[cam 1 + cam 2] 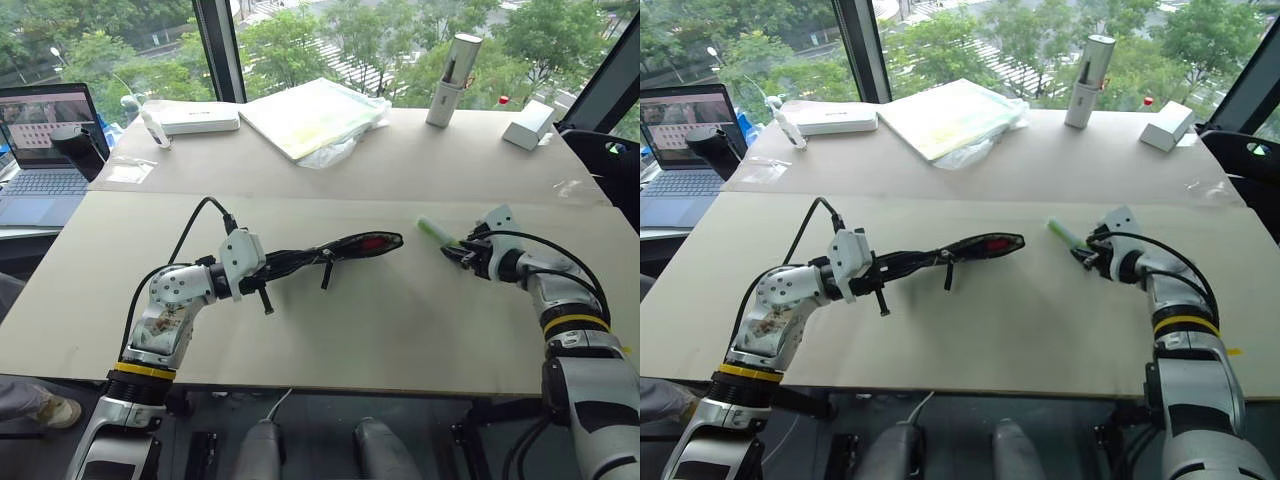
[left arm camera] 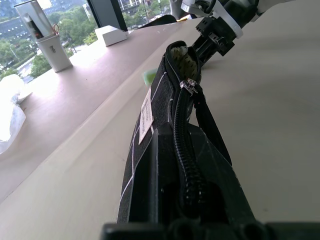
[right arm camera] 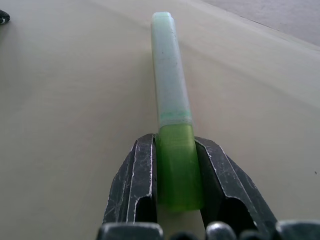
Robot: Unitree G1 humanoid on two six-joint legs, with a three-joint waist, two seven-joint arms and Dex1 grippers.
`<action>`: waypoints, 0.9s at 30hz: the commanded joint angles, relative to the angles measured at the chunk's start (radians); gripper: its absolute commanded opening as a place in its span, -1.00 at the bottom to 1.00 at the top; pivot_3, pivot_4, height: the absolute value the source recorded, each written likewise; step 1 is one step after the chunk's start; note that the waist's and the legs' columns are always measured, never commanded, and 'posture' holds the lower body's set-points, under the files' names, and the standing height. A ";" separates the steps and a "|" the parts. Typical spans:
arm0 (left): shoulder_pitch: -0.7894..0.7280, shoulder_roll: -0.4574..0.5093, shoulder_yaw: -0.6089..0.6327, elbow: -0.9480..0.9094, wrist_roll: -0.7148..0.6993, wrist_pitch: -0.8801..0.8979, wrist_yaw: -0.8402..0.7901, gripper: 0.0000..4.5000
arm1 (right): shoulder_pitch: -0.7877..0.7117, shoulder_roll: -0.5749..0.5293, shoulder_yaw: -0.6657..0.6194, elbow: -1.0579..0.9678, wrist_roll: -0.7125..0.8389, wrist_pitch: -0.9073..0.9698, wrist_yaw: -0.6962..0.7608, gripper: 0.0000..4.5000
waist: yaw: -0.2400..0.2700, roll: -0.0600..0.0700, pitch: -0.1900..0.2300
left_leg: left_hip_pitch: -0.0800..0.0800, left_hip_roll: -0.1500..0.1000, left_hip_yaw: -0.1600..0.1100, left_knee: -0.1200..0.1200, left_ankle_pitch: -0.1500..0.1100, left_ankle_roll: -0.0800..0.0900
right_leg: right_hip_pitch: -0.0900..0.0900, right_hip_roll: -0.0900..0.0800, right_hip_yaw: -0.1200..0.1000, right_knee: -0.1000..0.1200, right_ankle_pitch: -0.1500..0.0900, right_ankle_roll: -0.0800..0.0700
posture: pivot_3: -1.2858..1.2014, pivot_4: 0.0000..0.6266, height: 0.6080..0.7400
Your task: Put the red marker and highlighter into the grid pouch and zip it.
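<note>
Right gripper (image 3: 175, 165) clamping highlighter (image 3: 171, 95) by its green cap, right of the pouch (image 1: 345, 247); left gripper (image 2: 187, 165) pinching pouch's near end, red showing inside.

grid pouch (image 2: 150, 130) label: white tag with print, too small to read
laptop (image 1: 45, 150) screen, far left: lit, contents illegible
readable text: none

Matt black fabric grid pouch (image 1: 340, 250), smooth plastic highlighter (image 3: 172, 110), scuffed black gripper (image 3: 176, 185), matt table (image 1: 400, 340)
</note>
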 commanded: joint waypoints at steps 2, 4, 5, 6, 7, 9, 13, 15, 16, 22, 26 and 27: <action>-0.022 -0.006 0.006 -0.019 -0.004 -0.007 0.001 -1.00 | 0.042 -0.029 -0.097 -0.196 0.068 -0.049 -0.055 -0.70 | -0.003 0.000 0.000 | 0.000 0.000 0.000 0.000 0.000 0.000 | 0.000 0.000 0.000 0.000 0.000 0.000 | 0.03 -0.52 0.96; -0.022 -0.007 0.006 -0.019 -0.004 -0.007 0.001 -1.00 | 0.074 -0.041 -0.115 -0.316 0.057 -0.116 -0.101 -0.70 | -0.004 0.000 0.000 | 0.000 0.000 0.000 0.000 0.000 0.000 | -0.001 0.000 0.000 0.000 0.000 0.000 | 0.03 -0.52 0.96; -0.022 -0.006 0.007 -0.018 -0.004 -0.007 0.001 -1.00 | 0.095 -0.052 -0.109 -0.389 0.032 -0.148 -0.120 -0.70 | -0.004 0.001 0.000 | -0.001 0.000 0.000 0.000 0.000 0.000 | -0.001 0.000 0.000 0.000 0.000 0.000 | 0.03 -0.52 0.96; -0.022 -0.007 0.007 -0.018 -0.004 -0.007 0.000 -1.00 | 0.119 -0.067 -0.088 -0.460 -0.002 -0.181 -0.126 -0.70 | -0.004 0.001 0.000 | -0.001 0.000 0.000 0.000 0.000 0.000 | -0.001 0.000 0.000 0.001 0.000 0.000 | 0.03 -0.52 0.96; -0.022 -0.007 0.007 -0.018 -0.005 -0.007 -0.001 -1.00 | 0.151 -0.084 -0.057 -0.556 -0.030 -0.221 -0.109 -0.70 | -0.004 0.001 0.000 | -0.001 0.000 0.000 0.000 0.000 0.000 | -0.002 0.000 0.000 0.001 0.000 0.001 | 0.03 -0.52 0.96; -0.024 -0.010 0.003 -0.013 -0.006 -0.009 -0.007 -1.00 | 0.204 -0.110 -0.001 -0.737 -0.056 -0.277 -0.059 -0.70 | -0.004 0.001 0.000 | -0.001 0.000 0.000 -0.001 0.000 0.000 | -0.002 0.000 0.000 0.001 -0.001 0.001 | 0.03 -0.52 0.96; -0.034 -0.016 -0.002 0.008 -0.002 -0.017 -0.015 -1.00 | 0.257 -0.183 0.037 -0.894 -0.102 -0.352 -0.014 -0.70 | -0.005 0.001 0.000 | -0.001 0.000 0.000 -0.001 0.000 0.000 | -0.001 0.000 0.000 0.001 -0.001 0.001 | 0.03 -0.52 0.96; -0.038 -0.019 -0.001 0.018 -0.001 -0.020 -0.016 -1.00 | 0.274 -0.225 0.029 -0.909 -0.126 -0.396 -0.012 -0.70 | 0.003 0.000 0.000 | -0.001 -0.001 0.000 0.000 0.000 0.000 | -0.001 0.000 0.000 0.001 -0.001 0.001 | 0.03 -0.52 0.96; -0.038 -0.020 0.000 0.020 -0.002 -0.021 -0.017 -1.00 | 0.285 -0.241 0.024 -0.919 -0.126 -0.416 -0.010 -0.70 | 0.009 0.000 0.000 | -0.001 -0.001 0.000 0.000 0.000 0.000 | -0.001 -0.001 0.000 0.001 -0.001 0.002 | 0.03 -0.52 0.96; -0.030 -0.025 -0.001 0.029 -0.004 -0.028 -0.020 -1.00 | 0.343 -0.282 -0.008 -0.972 -0.078 -0.485 -0.006 -0.70 | 0.019 0.000 0.001 | -0.001 -0.002 0.000 0.001 0.000 0.000 | -0.001 -0.002 0.000 0.000 -0.001 0.002 | 0.03 -0.52 0.96; -0.029 -0.026 0.000 0.033 -0.004 -0.028 -0.023 -1.00 | 0.377 -0.312 -0.013 -0.972 -0.089 -0.526 0.003 -0.70 | 0.020 0.000 0.001 | -0.001 -0.002 0.000 0.001 0.000 0.000 | -0.001 -0.002 0.000 0.001 -0.001 0.002 | 0.03 -0.52 0.96; -0.030 -0.027 0.000 0.035 -0.004 -0.029 -0.023 -1.00 | 0.388 -0.318 -0.007 -0.973 -0.092 -0.536 0.006 -0.70 | 0.020 0.000 0.001 | -0.001 -0.002 0.000 0.001 0.000 0.000 | -0.001 -0.002 0.000 0.000 -0.001 0.002 | 0.03 -0.52 0.96</action>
